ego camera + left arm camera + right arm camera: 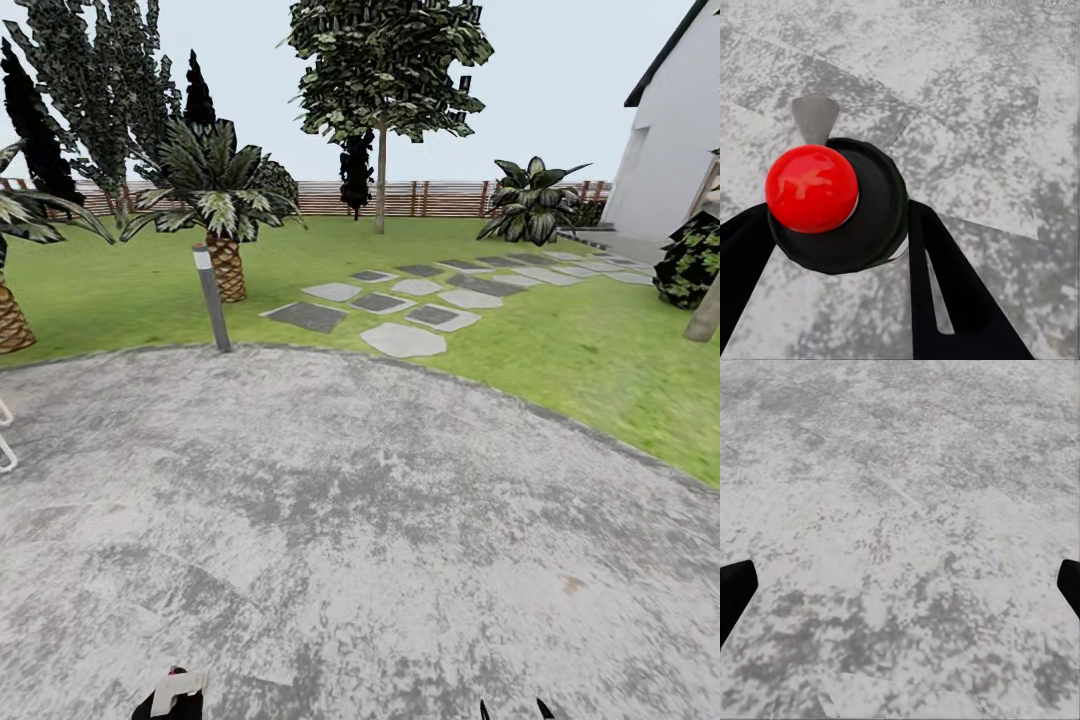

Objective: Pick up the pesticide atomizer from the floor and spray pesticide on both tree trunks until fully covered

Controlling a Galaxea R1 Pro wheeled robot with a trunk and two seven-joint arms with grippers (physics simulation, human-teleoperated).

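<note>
The head view looks across a rounded patio (330, 520) of mottled grey concrete to the garden (560, 340): a green lawn with flat grey stepping stones (405, 340) in irregular four-sided shapes, closed at the back by a brown slatted wooden fence (440, 198). One tree (381, 70) with a slim pale trunk (381, 180) and a leafy crown stands on the lawn in front of the fence; part of a second pale, leaning tree trunk (706, 312) shows at the right edge. A short palm (222, 200) with a woven-looking trunk stands left of the stones, with a grey bollard lamp (211, 298) just in front of it at the patio rim. A white house wall (670, 150) rises on the right.

At the bottom edge of that view, the left gripper (170, 697) appears as a dark lump with a pale piece on top, and two black points mark the right gripper (515, 711).

The left wrist view gives what the head view cannot: the pesticide atomizer (844, 206), a round glossy black body with a bright red dome cap and a grey nozzle stub, sits between the black jaws of the left gripper (840, 247), which pinch it from both sides above the concrete.

The right wrist view shows the right gripper (900, 589) with its jaws spread wide, only the black tips at either edge, over bare speckled concrete.
</note>
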